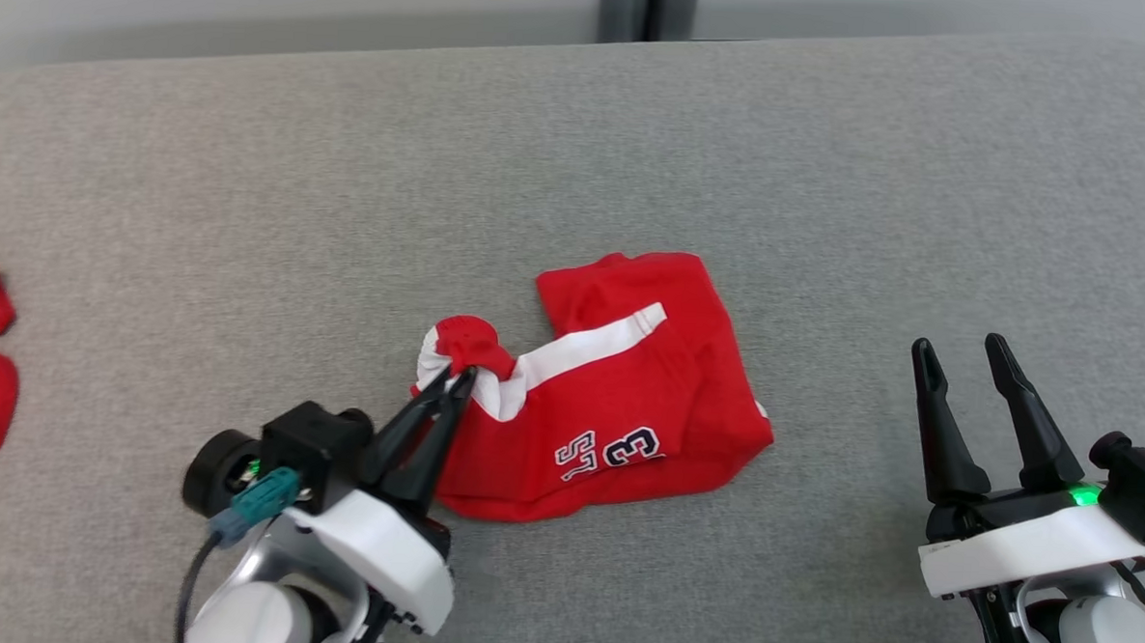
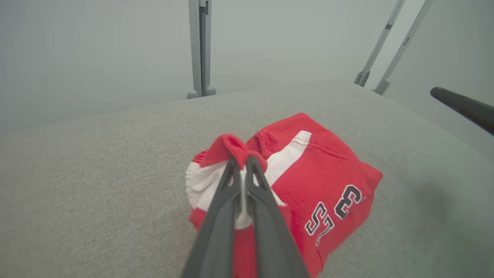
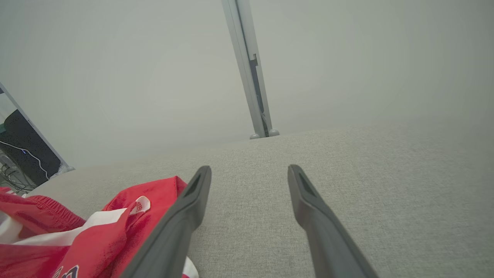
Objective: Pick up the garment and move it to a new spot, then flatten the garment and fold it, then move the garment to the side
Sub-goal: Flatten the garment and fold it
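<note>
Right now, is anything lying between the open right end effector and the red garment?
Nothing visible: only bare grey surface separates the right end effector from the garment. The left end effector is shut on its bunched corner.

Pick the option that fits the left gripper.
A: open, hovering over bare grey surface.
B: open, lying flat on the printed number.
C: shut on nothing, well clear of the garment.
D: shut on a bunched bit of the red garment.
D: the left gripper has its fingers together, pinching a bunched red fold at the left end of the garment. The right gripper stands open off to the side.
</note>
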